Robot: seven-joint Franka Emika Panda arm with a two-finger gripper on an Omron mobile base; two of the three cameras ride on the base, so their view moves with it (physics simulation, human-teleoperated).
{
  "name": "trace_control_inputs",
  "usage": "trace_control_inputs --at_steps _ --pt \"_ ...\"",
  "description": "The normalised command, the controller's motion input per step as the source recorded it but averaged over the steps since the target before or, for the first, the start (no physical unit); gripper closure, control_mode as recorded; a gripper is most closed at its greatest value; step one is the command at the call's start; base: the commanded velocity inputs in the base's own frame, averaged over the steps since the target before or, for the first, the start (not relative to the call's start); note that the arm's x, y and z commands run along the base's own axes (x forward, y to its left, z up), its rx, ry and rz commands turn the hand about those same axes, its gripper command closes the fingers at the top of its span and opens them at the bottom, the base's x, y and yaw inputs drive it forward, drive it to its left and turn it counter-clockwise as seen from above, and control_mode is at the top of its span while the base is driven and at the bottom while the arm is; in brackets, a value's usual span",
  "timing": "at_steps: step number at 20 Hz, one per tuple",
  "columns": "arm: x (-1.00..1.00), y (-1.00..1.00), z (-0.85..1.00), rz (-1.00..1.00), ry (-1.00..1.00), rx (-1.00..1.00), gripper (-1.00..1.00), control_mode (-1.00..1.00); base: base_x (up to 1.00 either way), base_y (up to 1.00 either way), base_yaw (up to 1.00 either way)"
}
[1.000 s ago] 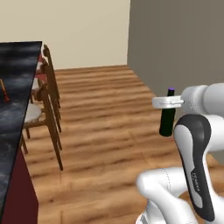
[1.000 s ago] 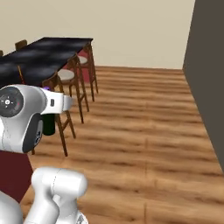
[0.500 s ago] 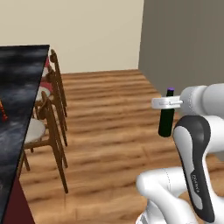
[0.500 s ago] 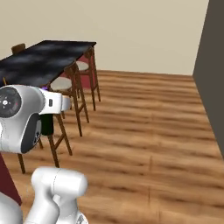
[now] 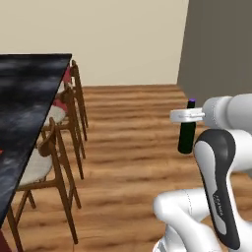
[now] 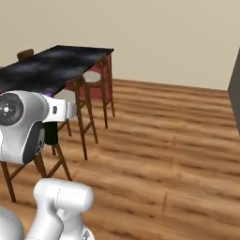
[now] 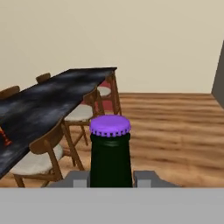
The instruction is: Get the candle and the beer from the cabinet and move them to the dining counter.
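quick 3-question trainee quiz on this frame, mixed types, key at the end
1. True or false: the gripper is shut on the bottle.
2. What colour is the bottle's cap? A) purple B) green C) orange
3. Fill in: the wooden chairs stand along the edge of the black ____.

Key: 1 true; 2 A; 3 counter. In the hand view the bottle stands upright between the two fingertips, and in the left base view it hangs above the wood floor, away from the counter.

Chairs [image 5: 54, 147] line the dining counter's [image 5: 24, 113] near edge.
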Motion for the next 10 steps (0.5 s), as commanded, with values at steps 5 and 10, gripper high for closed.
trace_control_inputs --at_steps 5,10 --pt "0.0 0.0 0.0 0.0 0.0 0.0 1.0 1.0 0.57 -0.43 0.49" --pt "0.0 0.0 0.0 0.0 0.0 0.0 1.0 1.0 0.64 -0.15 0.73"
